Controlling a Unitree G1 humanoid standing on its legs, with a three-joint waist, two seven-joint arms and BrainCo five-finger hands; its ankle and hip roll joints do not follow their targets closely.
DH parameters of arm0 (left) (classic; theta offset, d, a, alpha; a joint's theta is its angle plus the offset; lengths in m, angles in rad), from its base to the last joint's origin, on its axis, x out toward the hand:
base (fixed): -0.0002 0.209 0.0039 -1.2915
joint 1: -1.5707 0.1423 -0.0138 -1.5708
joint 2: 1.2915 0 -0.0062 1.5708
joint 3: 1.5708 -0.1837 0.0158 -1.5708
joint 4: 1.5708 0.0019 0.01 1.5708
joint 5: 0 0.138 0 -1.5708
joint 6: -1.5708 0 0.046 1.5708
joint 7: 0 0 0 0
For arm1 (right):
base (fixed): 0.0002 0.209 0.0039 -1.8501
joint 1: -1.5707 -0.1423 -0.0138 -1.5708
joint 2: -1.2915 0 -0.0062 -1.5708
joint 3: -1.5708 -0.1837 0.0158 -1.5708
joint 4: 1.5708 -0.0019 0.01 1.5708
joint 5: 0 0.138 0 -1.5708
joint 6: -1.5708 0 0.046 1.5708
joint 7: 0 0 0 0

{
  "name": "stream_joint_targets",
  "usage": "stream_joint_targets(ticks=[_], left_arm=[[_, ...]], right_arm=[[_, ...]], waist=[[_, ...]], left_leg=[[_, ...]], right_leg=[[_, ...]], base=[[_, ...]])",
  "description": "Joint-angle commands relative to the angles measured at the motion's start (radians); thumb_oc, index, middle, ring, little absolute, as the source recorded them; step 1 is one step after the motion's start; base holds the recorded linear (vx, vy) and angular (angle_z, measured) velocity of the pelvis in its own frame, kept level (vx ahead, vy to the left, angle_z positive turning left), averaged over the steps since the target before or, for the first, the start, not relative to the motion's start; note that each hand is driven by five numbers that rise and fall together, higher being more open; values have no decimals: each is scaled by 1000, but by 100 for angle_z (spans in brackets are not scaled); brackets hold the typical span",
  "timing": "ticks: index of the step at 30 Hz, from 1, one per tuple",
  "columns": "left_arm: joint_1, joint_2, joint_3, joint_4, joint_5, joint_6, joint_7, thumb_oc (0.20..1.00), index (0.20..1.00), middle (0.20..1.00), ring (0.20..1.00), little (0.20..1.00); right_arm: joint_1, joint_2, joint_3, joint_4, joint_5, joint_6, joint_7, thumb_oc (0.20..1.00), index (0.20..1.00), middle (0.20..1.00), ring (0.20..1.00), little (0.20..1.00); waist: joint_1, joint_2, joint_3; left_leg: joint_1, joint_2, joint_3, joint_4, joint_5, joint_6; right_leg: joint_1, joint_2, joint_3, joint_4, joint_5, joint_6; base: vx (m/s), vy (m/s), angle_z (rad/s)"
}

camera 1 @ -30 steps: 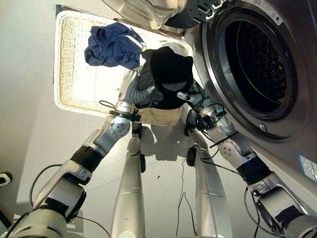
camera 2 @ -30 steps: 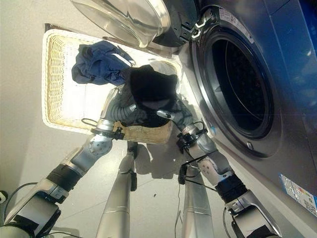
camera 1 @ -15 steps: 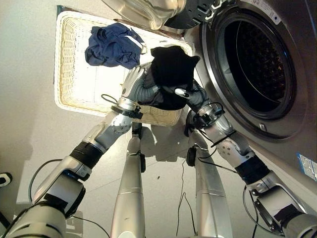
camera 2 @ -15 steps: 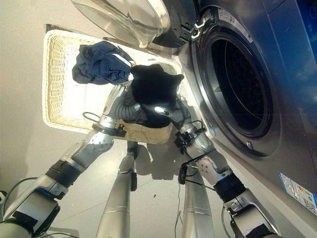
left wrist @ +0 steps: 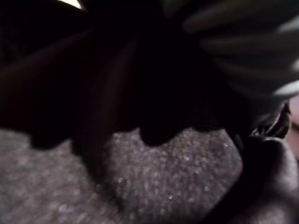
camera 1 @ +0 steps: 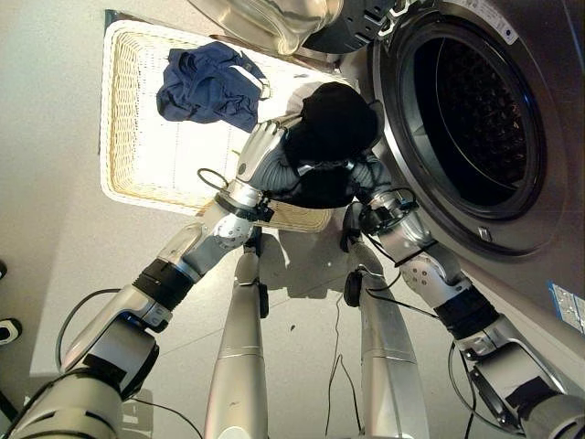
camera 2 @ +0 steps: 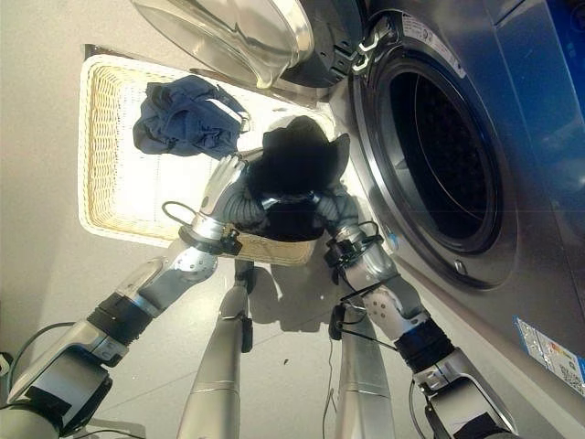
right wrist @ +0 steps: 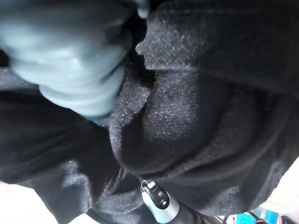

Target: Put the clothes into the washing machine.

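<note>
1. A bundle of black cloth [camera 1: 334, 123] is held up between both hands, over the right end of a wicker basket [camera 1: 123, 137] and just beside the open mouth of the washing machine [camera 1: 475, 119].
2. The left hand [camera 1: 260, 155] is pressed against the bundle's left side, its silver fingers reaching up along the cloth. The fingertips are lost behind the fabric, so I cannot tell whether they are curled or straight.
3. The right hand [camera 1: 366, 174] sits under the bundle's right side, and its fingers are buried in the folds. I cannot tell whether that hand is clasped or loose.
4. In the right wrist view the dark knitted cloth [right wrist: 196, 121] lies in thick folds right against the hand [right wrist: 79, 60]. The left wrist view shows the same dark fabric [left wrist: 163, 172] very close, with pale fingers [left wrist: 243, 51] across one corner.
5. A blue garment [camera 1: 206, 82] lies crumpled in the basket, near its far edge and apart from the black bundle.
6. The machine's glass door [camera 1: 274, 18] hangs swung open above the basket, and the drum [camera 1: 480, 110] shows dark with a perforated wall.
7. The basket rests on a pale floor [camera 1: 55, 183].
</note>
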Motion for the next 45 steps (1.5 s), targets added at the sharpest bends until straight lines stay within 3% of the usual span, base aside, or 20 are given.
stream_joint_targets(ticks=[1, 2, 6, 10, 16, 24, 27, 28, 32, 45], left_arm=[[-45, -61, 13, -150, 38, -8, 124, 476, 476, 476, 476, 476], [-42, -65, 19, -144, 35, 6, 167, 1000, 1000, 1000, 1000, 1000], [-12, -86, 65, -115, 33, 50, 316, 1000, 1000, 1000, 1000, 1000], [15, -107, 107, -105, 44, 77, 396, 1000, 1000, 1000, 1000, 1000], [23, -114, 134, -88, 58, 110, 435, 1000, 1000, 1000, 1000, 1000], [21, -110, 142, -83, -5, 110, 358, 1000, 1000, 1000, 1000, 1000], [27, -113, 143, -72, -82, 65, 275, 1000, 1000, 1000, 1000, 1000], [31, -115, 140, -67, -127, 13, 213, 1000, 1000, 1000, 1000, 1000], [40, -116, 140, -77, -200, -35, 142, 1000, 1000, 1000, 1000, 1000], [84, -119, 199, -12, -398, -111, 123, 1000, 1000, 1000, 1000, 1000]], right_arm=[[-4, 38, 49, -140, 14, -30, 27, 200, 200, 200, 200, 200], [-4, 40, 50, -141, 15, -30, 24, 200, 200, 200, 200, 200], [-6, 54, 43, -131, 36, -42, 24, 200, 200, 200, 200, 200], [-8, 73, 37, -130, 59, -41, 14, 200, 200, 200, 200, 200], [-11, 87, 37, -128, 107, -40, 17, 200, 200, 200, 200, 200], [-15, 95, 24, -138, 131, -72, 28, 200, 200, 200, 200, 200], [-14, 92, -3, -137, 166, -111, 58, 200, 200, 200, 200, 200], [-15, 90, -18, -135, 185, -134, 76, 200, 200, 200, 200, 200], [-14, 85, -55, -140, 212, -177, 109, 200, 200, 200, 200, 200], [3, 47, -194, -123, 239, -259, 100, 200, 200, 200, 200, 200]], waist=[[-1, 40, 7], [0, 39, 7], [10, 36, 7], [19, 35, 7], [24, 36, 7], [25, 40, 7], [23, 39, 7], [22, 40, 7], [19, 41, 7], [3, 39, 7]], left_leg=[[-29, -144, -5, 0, 33, 95], [-32, -143, -4, 2, 33, 95], [-37, -147, -13, 8, 34, 95], [-41, -150, -18, 14, 32, 95], [-42, -149, -19, 13, 34, 93], [-39, -147, -16, 9, 39, 91], [-38, -144, -14, 11, 39, 91], [-39, -144, -13, 11, 39, 91], [-39, -143, -11, 9, 39, 93], [-33, -136, -1, 7, 32, 93]], right_leg=[[34, 77, -81, -25, 31, 92], [32, 77, -81, -23, 30, 92], [29, 73, -88, -16, 28, 92], [24, 70, -94, -6, 25, 90], [23, 68, -98, -2, 24, 89], [24, 70, -97, 0, 24, 90], [26, 70, -98, 3, 23, 92], [24, 70, -98, 4, 24, 93], [23, 71, -96, 3, 26, 94], [26, 75, -89, 5, 24, 95]], base=[[0, 0, 0], [0, 0, 0], [6, -37, 2], [4, -16, 1], [1, -2, 1], [0, 0, 0], [0, 0, 0], [0, 0, 0], [0, 0, 0], [0, 0, 0]])
